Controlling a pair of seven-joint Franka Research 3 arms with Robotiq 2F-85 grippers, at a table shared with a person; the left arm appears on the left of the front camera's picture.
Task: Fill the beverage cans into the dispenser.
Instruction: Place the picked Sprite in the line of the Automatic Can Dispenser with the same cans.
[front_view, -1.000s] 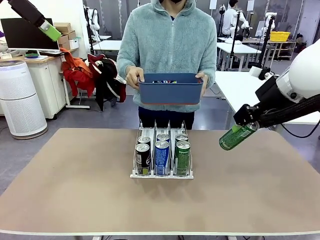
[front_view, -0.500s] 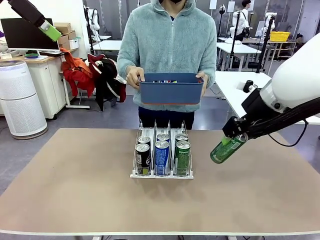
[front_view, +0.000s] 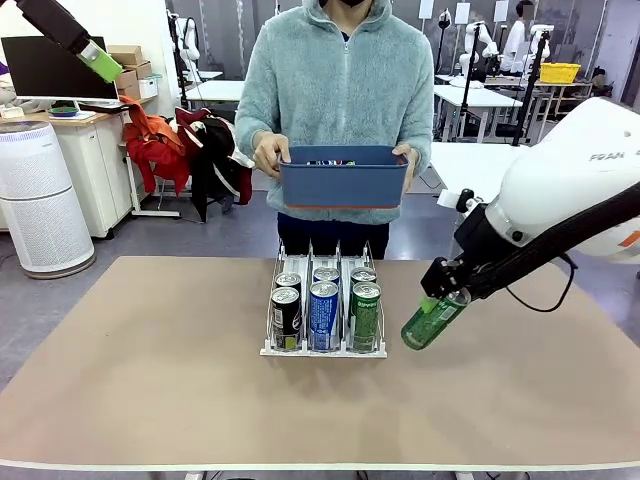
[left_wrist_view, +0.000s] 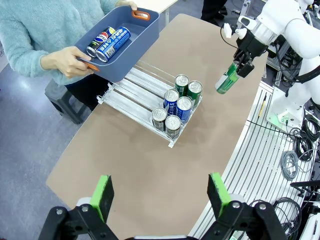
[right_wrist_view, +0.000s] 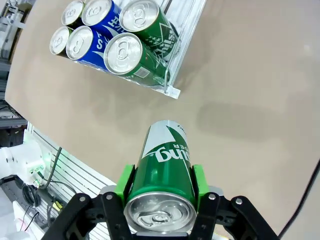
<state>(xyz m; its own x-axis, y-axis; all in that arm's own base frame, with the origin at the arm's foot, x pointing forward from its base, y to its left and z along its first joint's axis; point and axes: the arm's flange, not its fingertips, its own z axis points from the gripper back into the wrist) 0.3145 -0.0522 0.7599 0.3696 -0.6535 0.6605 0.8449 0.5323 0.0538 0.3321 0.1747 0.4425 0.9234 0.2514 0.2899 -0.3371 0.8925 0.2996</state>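
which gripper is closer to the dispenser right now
Right. The right gripper, shut on a green can, hangs in the air just to the right of the dispenser. The left gripper is open and raised far off to the upper left.

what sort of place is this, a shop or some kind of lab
Most likely a robotics lab, not a shop: the right gripper holds a green can over a plain work table, white workbenches and a monitor stand farther back, and cables trail beside the rig.
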